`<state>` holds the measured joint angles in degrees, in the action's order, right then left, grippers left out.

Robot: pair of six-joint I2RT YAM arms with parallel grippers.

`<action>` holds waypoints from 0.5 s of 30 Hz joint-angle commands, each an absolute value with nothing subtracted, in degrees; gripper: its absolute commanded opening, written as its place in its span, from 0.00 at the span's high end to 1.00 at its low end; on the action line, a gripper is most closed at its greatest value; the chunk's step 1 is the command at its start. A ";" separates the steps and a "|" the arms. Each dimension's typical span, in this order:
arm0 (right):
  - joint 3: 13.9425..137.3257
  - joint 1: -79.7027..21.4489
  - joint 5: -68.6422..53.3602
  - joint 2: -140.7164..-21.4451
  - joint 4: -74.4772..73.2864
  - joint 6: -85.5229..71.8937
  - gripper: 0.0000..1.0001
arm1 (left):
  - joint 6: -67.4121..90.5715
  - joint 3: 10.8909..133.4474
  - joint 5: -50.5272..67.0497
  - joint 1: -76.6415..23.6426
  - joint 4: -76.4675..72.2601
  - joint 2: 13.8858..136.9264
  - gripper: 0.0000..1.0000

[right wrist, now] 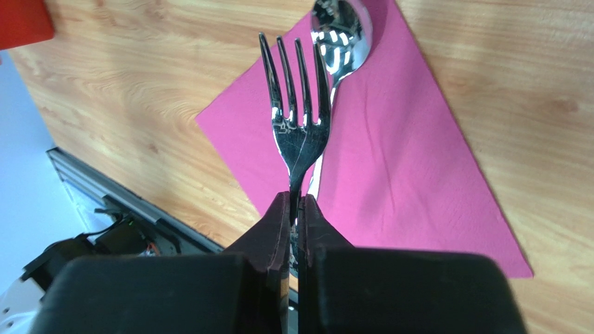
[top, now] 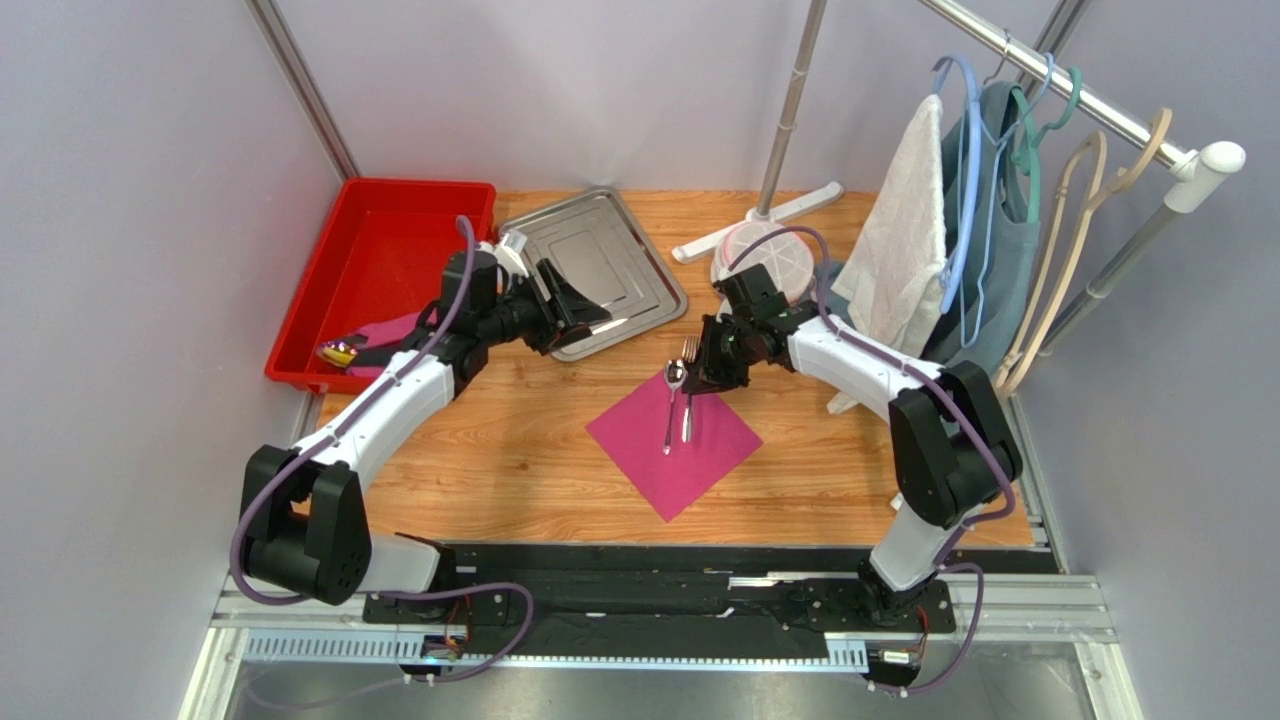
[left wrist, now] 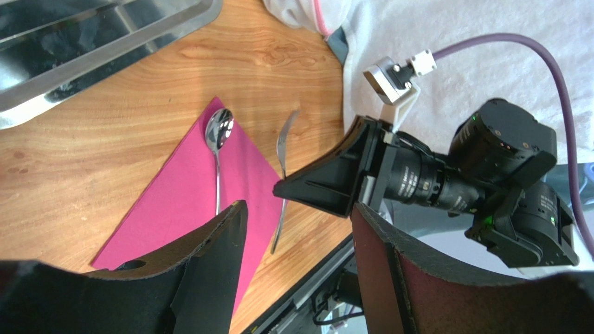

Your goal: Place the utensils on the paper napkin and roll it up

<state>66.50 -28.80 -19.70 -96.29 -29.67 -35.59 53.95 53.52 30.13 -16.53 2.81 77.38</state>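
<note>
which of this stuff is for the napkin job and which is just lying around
For the job: fork in the right gripper, spoon, pink napkin.
Lying about: red bin, steel tray, white towel, clothes rail.

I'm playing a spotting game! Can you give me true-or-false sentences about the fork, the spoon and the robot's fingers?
1. The spoon lies on the pink napkin. True.
2. The right fingers are wide open. False: they are shut on the fork, gripping its handle.
3. The left fingers hold the spoon. False: they are open with nothing between them.
4. The napkin lies flat, not yet rolled. True.
</note>
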 commanded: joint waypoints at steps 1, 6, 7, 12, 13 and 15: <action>67.85 -28.92 -17.84 -99.93 -26.02 -35.95 0.97 | 52.82 52.73 31.29 -16.70 1.41 76.11 0.35; 69.08 -29.00 -17.75 -102.83 -25.93 -37.17 0.96 | 53.35 53.35 32.08 -16.70 0.97 77.87 0.34; 69.34 -29.09 -17.84 -103.62 -26.10 -37.26 0.95 | 53.35 53.44 32.34 -16.61 0.71 77.96 0.34; 70.75 -29.27 -18.46 -105.29 -26.54 -38.14 0.93 | 52.74 53.35 32.17 -16.70 0.79 78.66 0.34; 70.75 -29.35 -18.46 -105.73 -26.54 -38.41 0.93 | 52.82 53.26 32.17 -16.61 0.79 78.66 0.34; 71.01 -29.44 -18.81 -106.26 -26.63 -38.58 0.93 | 52.82 52.82 32.17 -16.70 0.62 78.84 0.34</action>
<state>68.31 -28.93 -18.57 -105.25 -28.40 -37.21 53.76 52.71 31.24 -16.56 2.35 78.76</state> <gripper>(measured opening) 0.070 0.658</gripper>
